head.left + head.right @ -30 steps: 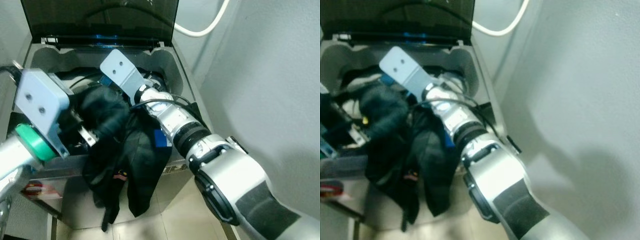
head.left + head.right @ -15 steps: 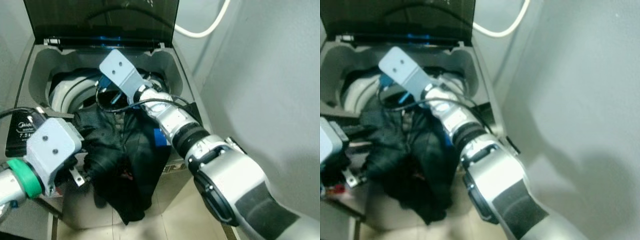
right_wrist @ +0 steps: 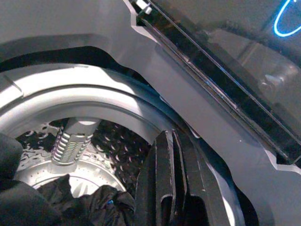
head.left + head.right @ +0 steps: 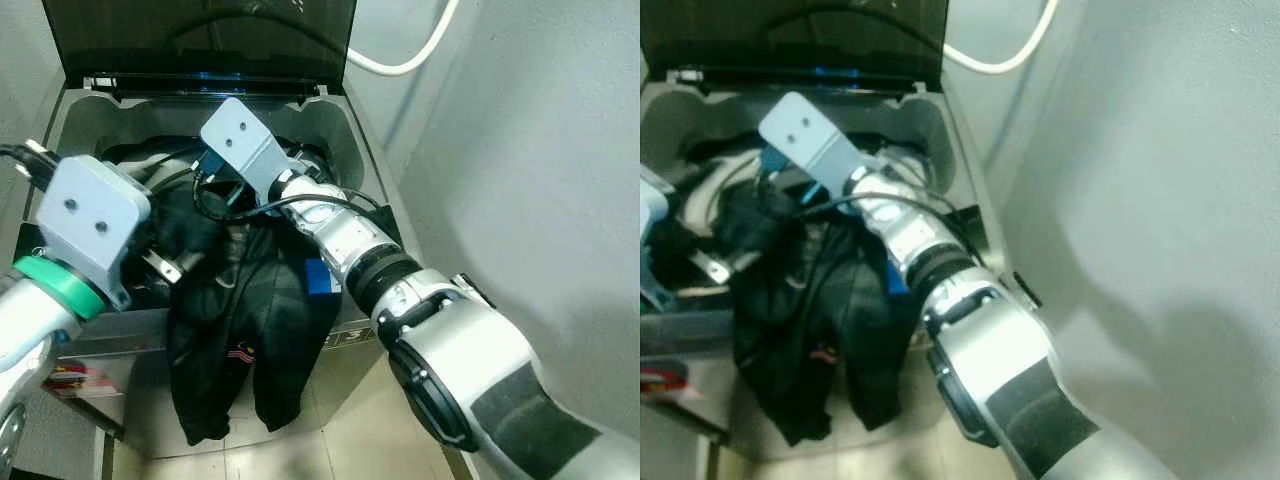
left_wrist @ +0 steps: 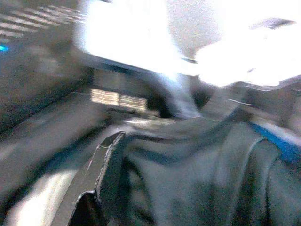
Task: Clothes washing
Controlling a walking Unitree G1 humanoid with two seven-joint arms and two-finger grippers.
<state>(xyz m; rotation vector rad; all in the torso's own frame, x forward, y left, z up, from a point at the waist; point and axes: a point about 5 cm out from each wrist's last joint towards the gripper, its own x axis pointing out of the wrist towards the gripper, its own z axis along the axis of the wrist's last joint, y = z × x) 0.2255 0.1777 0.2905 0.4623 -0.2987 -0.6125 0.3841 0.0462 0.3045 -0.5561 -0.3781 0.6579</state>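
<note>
A black garment (image 4: 260, 310) hangs over the front rim of the top-loading washing machine (image 4: 345, 130), whose lid (image 4: 200, 35) stands open. My left gripper (image 4: 165, 268) is at the garment's upper left part, above the tub's front edge, gripping the cloth. One of its fingers (image 5: 106, 165) lies against the dark fabric (image 5: 197, 174) in the left wrist view. My right gripper (image 3: 170, 136) reaches into the tub opening from the right. Its fingers are shut with nothing between them, over the steel drum (image 3: 89, 155), where more dark clothing (image 3: 80, 207) lies.
A grey wall (image 4: 540, 150) runs close along the machine's right side. A white hose (image 4: 400, 65) curves behind the lid. Beige floor tiles (image 4: 350, 420) lie in front of the machine. A red-labelled item (image 4: 75, 380) sits at the lower left.
My left arm, which had dropped low in front of the machine half a second ago, has come back up to the rim. The right arm has barely moved.
</note>
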